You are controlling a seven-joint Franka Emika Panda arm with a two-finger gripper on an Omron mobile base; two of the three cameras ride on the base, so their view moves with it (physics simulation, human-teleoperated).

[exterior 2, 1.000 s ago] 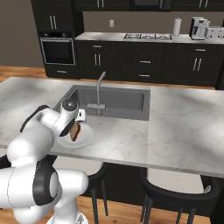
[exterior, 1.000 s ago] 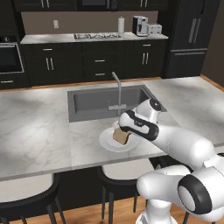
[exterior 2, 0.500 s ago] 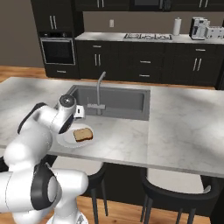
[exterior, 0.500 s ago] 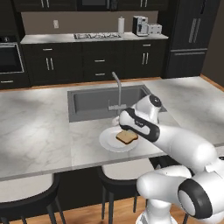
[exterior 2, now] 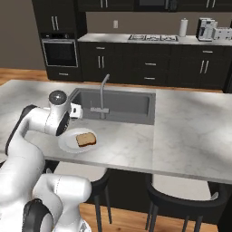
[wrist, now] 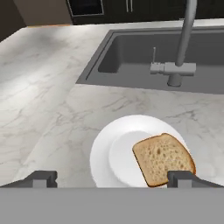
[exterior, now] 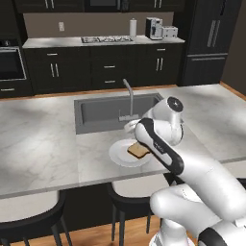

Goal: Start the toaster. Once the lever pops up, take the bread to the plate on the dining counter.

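Note:
The bread (wrist: 164, 164), a tan slice with a brown crust, lies flat on the white plate (wrist: 111, 151) on the dining counter (exterior: 38, 144), just in front of the sink. My gripper (wrist: 113, 179) hovers above the plate, open, with nothing between its fingers. From the left base view the bread (exterior: 138, 150) rests on the plate (exterior: 120, 156) below my gripper (exterior: 129, 128). The right base view has the bread (exterior 2: 85, 139), the plate (exterior 2: 68, 140) and my gripper (exterior 2: 75, 112) above them. The toaster (exterior: 169, 32) stands on the far back counter, also seen as the toaster (exterior 2: 223, 33).
The steel sink (exterior: 105, 113) with its faucet (exterior: 129, 98) lies right behind the plate. A coffee machine (exterior: 153, 27) and a paper towel roll (exterior: 133, 27) stand beside the toaster. Dark stools (exterior: 29, 226) are tucked under the counter's near edge.
A second ago the bread stood tilted at my fingers over the plate. It now lies flat on the plate, and my hand has lifted up and back away from the sink.

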